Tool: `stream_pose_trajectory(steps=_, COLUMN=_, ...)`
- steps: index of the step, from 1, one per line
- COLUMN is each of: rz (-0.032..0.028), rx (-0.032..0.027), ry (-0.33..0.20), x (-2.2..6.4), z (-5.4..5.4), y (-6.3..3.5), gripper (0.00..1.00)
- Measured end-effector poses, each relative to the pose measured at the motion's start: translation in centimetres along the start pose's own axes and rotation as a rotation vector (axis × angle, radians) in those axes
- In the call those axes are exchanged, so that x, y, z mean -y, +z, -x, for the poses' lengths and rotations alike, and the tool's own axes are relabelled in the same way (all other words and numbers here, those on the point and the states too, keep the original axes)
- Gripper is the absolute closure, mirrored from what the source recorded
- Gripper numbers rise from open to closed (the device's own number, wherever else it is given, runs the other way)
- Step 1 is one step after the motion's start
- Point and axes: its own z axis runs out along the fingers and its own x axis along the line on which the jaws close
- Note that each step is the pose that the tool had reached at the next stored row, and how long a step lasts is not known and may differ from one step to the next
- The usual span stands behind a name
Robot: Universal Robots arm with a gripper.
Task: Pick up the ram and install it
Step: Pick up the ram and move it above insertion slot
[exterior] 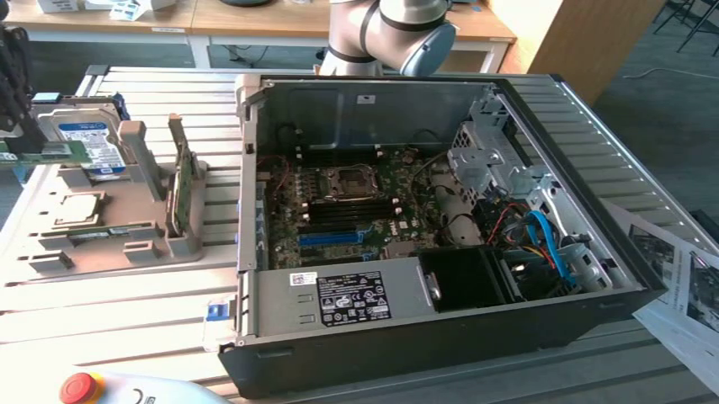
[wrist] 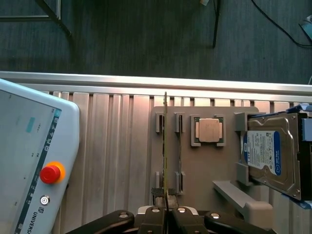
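In the wrist view my gripper [wrist: 166, 200] is shut on the ram [wrist: 165, 146], a thin green stick seen edge-on and reaching away from the fingers. It hangs above the grey holder tray [wrist: 204, 170], over the tray's narrow stick slots. At the exterior view's far left, the ram [exterior: 45, 152] shows as a green strip with a white label, held by the dark gripper [exterior: 12, 135] in front of the hard drive [exterior: 90, 143]. The open computer case [exterior: 450, 320] lies to the exterior view's right, its motherboard [exterior: 337, 206] showing black memory slots [exterior: 350, 215] and a blue slot [exterior: 335, 239].
The tray also holds a processor chip [wrist: 209, 130], the hard drive [wrist: 267, 152] and a taller green card [exterior: 180, 181] standing upright. A teach pendant [wrist: 29, 161] with a red stop button [wrist: 50, 173] lies beside the tray. Papers [exterior: 679, 286] lie past the case.
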Motion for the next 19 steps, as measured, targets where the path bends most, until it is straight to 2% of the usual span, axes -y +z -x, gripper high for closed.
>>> stream_pose_trajectory(steps=12, rz=-0.0001, rx=0.0, ry=0.0, x=-0.06, z=-0.01, y=-0.94, gripper=0.88)
stream_pose_trajectory(steps=19, rz=0.0, rx=-0.0002, ry=0.0, x=-0.04, z=-0.02, y=-0.96, gripper=0.88)
